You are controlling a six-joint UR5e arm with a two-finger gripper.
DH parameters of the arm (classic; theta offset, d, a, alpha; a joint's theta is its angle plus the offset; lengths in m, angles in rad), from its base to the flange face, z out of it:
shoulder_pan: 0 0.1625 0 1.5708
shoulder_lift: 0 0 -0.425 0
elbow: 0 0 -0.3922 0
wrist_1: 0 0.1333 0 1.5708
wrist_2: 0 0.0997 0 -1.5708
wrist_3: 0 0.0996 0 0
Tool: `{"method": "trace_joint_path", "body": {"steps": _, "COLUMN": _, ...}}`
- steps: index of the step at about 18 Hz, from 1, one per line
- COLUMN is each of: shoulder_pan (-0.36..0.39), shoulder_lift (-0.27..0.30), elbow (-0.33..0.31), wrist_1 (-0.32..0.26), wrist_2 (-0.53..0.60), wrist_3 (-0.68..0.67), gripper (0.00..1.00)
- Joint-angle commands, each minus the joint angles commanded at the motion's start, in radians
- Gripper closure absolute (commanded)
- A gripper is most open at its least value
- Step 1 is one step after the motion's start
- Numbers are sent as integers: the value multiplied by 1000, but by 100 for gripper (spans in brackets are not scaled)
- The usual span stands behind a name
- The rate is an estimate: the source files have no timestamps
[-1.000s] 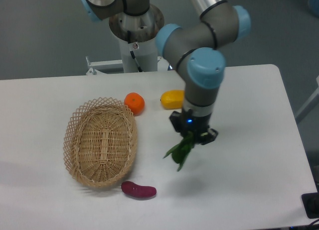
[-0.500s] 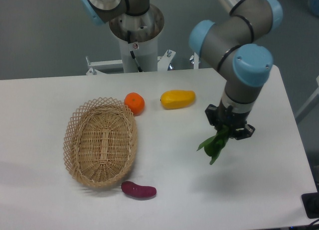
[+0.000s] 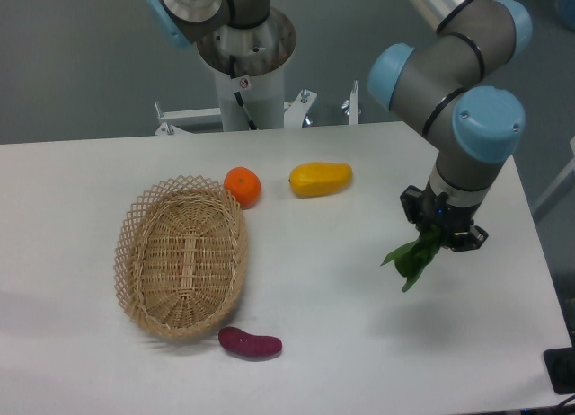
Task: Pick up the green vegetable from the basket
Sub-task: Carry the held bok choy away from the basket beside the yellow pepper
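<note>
The green vegetable (image 3: 412,259) hangs above the right part of the table, leaves pointing down and to the left. My gripper (image 3: 442,236) is shut on its upper end, and the stem base is hidden between the fingers. The tan woven basket (image 3: 181,255) lies on the left side of the table with nothing inside it, well away from the gripper.
An orange fruit (image 3: 243,186) sits by the basket's far rim. A yellow oblong fruit (image 3: 320,178) lies at the table's middle back. A purple oblong vegetable (image 3: 250,343) rests just in front of the basket. The robot's base column (image 3: 245,69) stands behind the table.
The arm has carried the green vegetable steadily to the right, from near the table's middle to its right part. The basket and the other items have not moved.
</note>
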Motion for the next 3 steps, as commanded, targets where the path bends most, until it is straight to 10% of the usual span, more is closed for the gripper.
{"method": "trace_joint_path", "body": {"steps": 3, "shoulder_pan": 0, "shoulder_lift": -2, "elbow": 0, "wrist_1": 3, "wrist_2": -6, "wrist_3": 0, "gripper": 100}}
